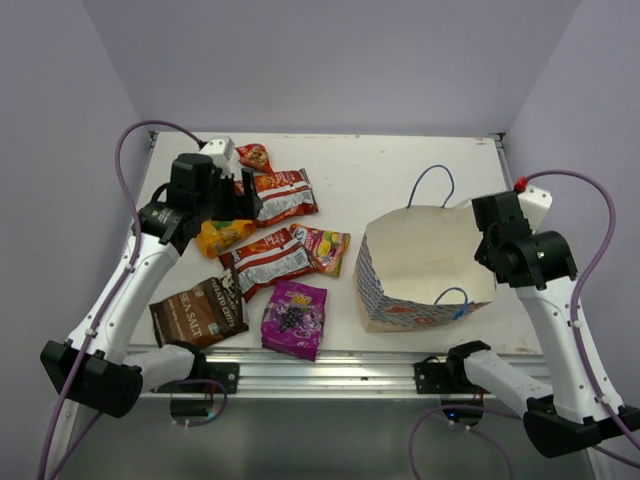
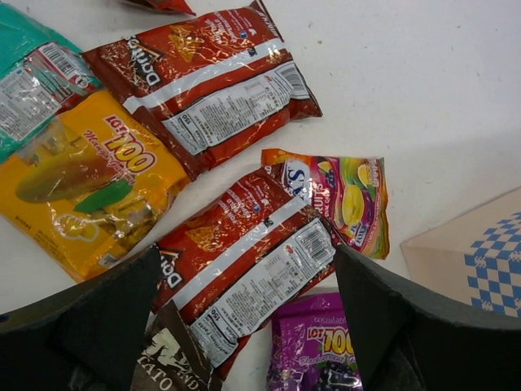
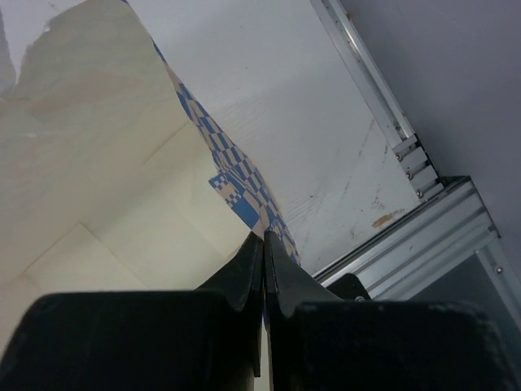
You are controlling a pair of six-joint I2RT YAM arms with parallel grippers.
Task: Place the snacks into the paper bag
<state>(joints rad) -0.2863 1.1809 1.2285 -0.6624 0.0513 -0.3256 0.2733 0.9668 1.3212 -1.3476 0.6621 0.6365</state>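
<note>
Left gripper (image 2: 246,281), jaws spread wide, is hovering over a red chip packet (image 2: 244,236) among snacks (image 1: 270,255) lying left of the paper bag (image 1: 425,250). Right gripper (image 3: 264,244) is pinching the bag's rim shut-fingered. Packets are probably going to feel light, crinkly and slippery, so a flat sealed end looks the surest hold.

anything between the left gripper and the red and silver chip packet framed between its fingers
Nothing visible. The open left gripper hovers above the red-and-silver foil chip packet, with only air between them.
</note>
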